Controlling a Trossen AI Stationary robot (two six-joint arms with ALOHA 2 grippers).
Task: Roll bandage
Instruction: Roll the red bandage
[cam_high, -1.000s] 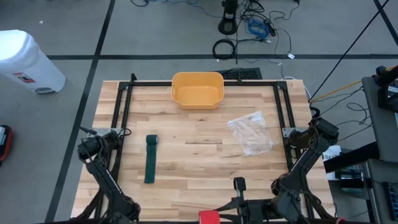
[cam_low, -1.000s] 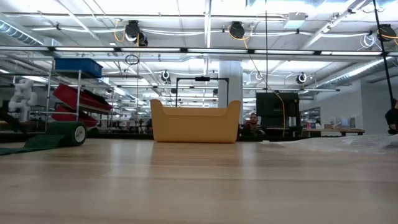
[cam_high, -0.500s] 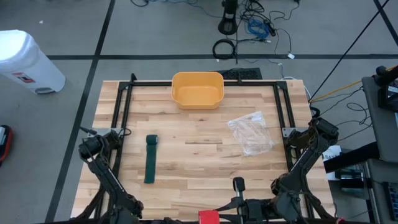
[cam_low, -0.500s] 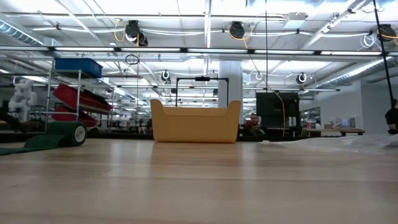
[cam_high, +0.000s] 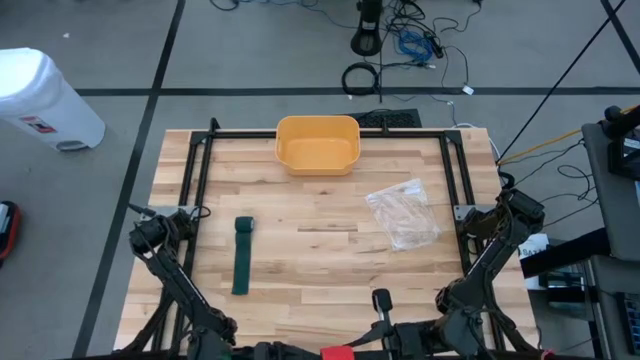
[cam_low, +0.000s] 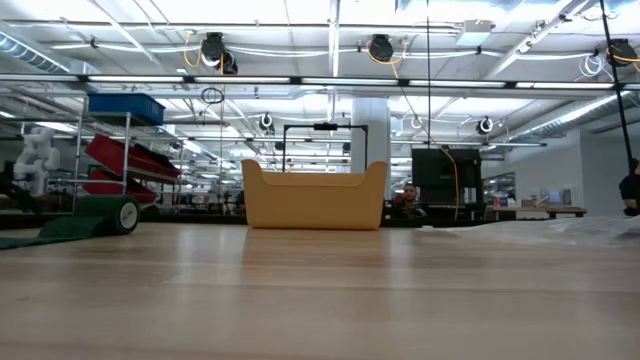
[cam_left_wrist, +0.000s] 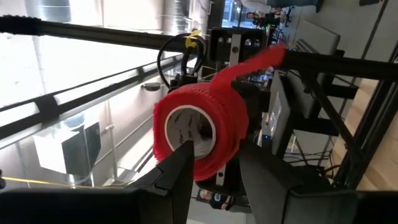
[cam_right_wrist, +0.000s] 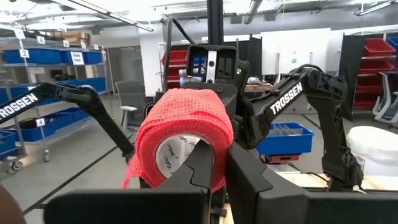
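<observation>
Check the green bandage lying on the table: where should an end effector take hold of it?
Probably at the rolled end, the end nearer the yellow bin. The green bandage otherwise lies flat on the table, offering no edge, while the roll stands proud. Come straight down, closing across the strip's width.

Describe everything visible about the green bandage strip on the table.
The green bandage strip is a dark green, fabric-looking band lying flat and mostly unrolled on the left part of the wooden table. It runs lengthwise from front to back, with a thicker, partly rolled end at its far tip. Nothing touches it but the tabletop; in the low view it shows at the far left.
</observation>
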